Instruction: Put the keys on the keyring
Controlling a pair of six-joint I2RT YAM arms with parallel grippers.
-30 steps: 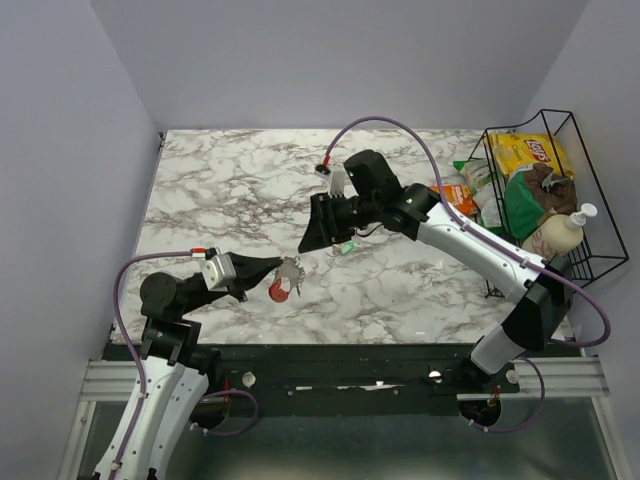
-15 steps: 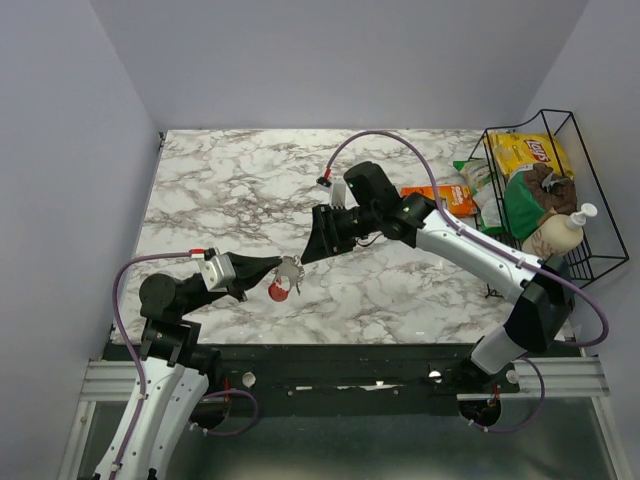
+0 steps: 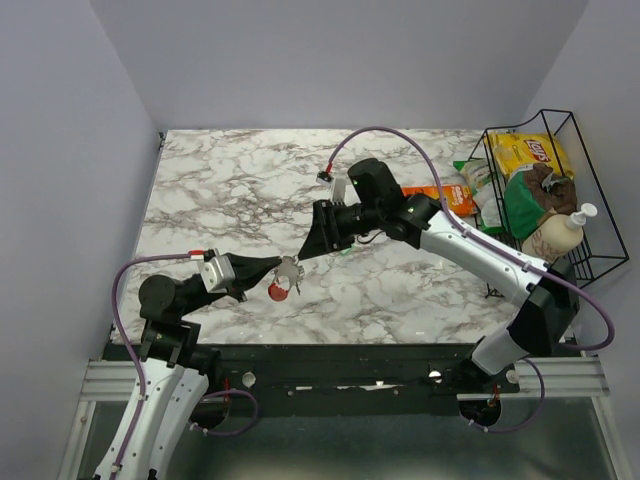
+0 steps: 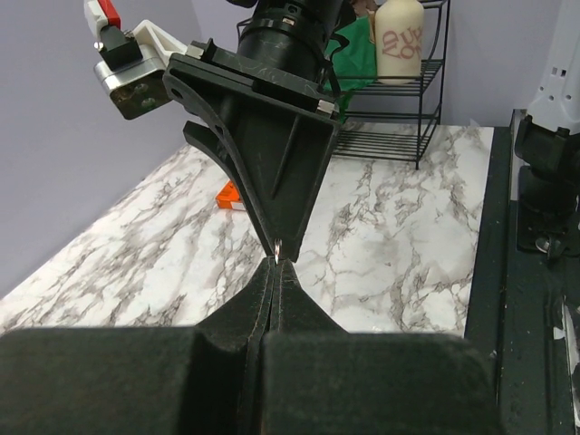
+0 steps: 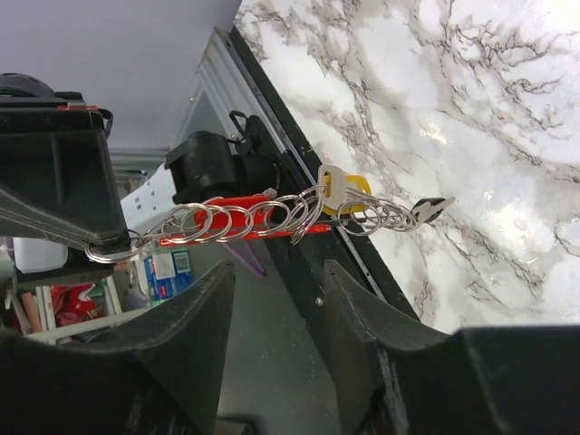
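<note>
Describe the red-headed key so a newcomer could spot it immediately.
Over the marble table, follow the left arm to the left gripper, shut on the keyring. The red-headed key hangs just off that tip, its red head standing out from the silver metal beside it.

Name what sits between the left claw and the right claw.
The keyring, a string of metal loops carrying a red key. The shut left claw pinches one end, facing the part-open right claw. Clearest in the right wrist view.

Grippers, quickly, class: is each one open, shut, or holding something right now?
Left gripper: shut, pinching the keyring, with the keys dangling from it.
Right gripper: part open, the keyring at its fingertips but not gripped.
</note>
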